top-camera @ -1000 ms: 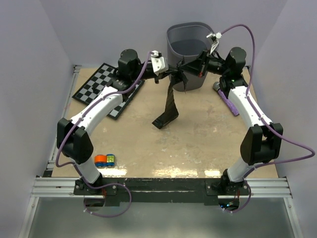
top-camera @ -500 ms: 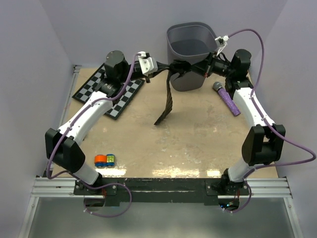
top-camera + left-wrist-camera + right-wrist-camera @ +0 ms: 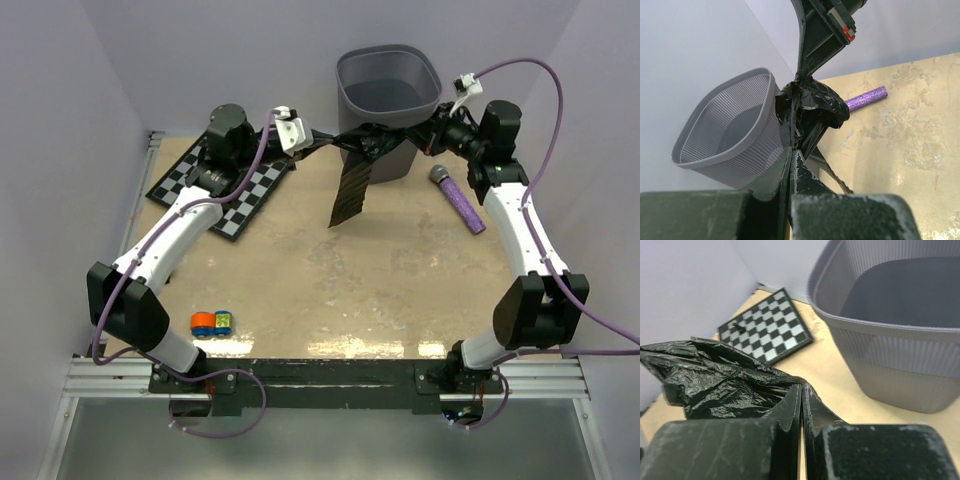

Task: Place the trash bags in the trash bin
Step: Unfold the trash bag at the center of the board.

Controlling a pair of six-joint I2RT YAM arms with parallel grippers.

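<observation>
Because the bag (image 3: 352, 190) is thin, glossy black film, it should weigh next to nothing and have no stiffness at all. It crumples, drapes and would likely slide off smooth fingers if the pinch slackened (the crinkles catch the light in both wrist views). It hangs above the worktop (image 3: 400, 280), stretched between the two arms just in front of the bin (image 3: 388, 50) at about rim height. A folded tail dangles below the bunched part, and I cannot tell from above whether its end touches the worktop.

The left tool (image 3: 322, 140) is pinched tight on one end of the bunch, its fingers (image 3: 807, 182) pressed together with film between them. The right tool (image 3: 428, 133) is clamped on the other end, with no gap visible in its own camera.

Bunched film of several layers looks like the best place to hold, since a single layer could tear or slip out. The dangling tail seems the part most likely to catch on the mesh rim. So light a thing may also cling to the fingers when let go.

No writing can be read anywhere. The bag is plain and the bin bears no label. A small red patch on the right tool shows no letters, and neither the purple microphone (image 3: 458, 200) nor the chessboard (image 3: 170, 180) carries legible lettering.
</observation>
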